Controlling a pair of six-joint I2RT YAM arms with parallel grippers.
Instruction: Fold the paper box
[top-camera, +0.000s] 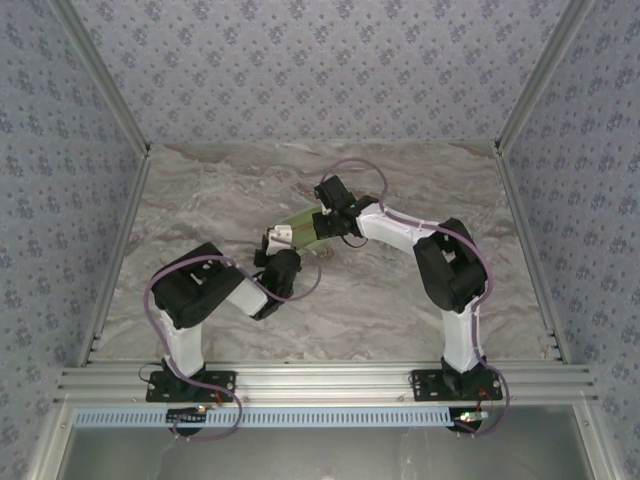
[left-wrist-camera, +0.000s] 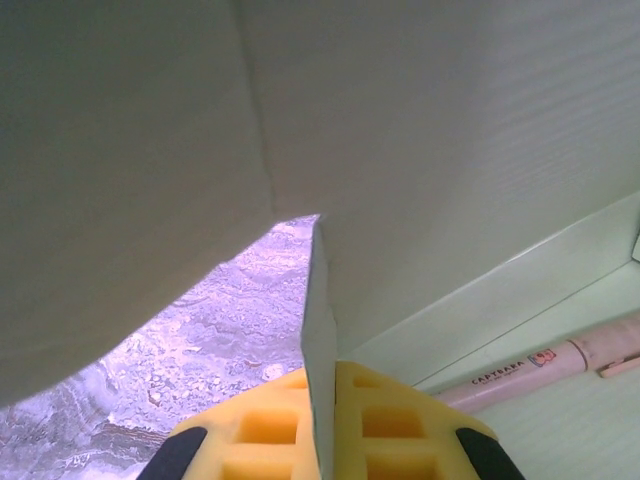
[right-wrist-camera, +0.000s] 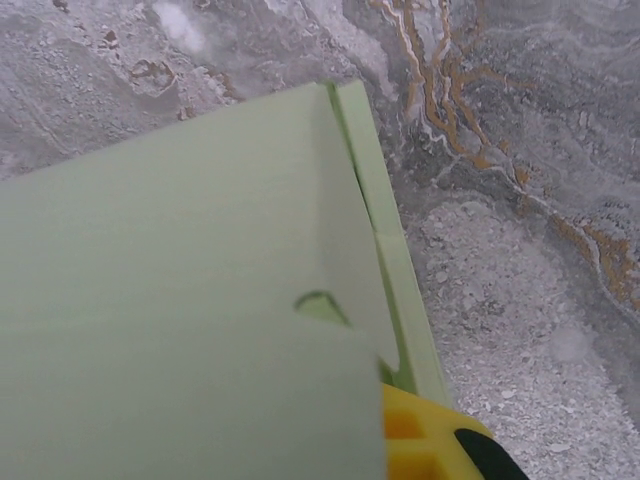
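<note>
Both pincers are closed tight on the paper box (top-camera: 302, 230) near the middle of the marble table (top-camera: 200, 190). My left gripper (top-camera: 273, 247) pinches a card edge at its 8 o'clock end, and my right gripper (top-camera: 323, 227) grips the 2 o'clock end.

Open tabletop (top-camera: 200, 190) on all sides of the central paper box (top-camera: 305, 232)

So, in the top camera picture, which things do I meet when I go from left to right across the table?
left arm → paper box → right arm
</note>
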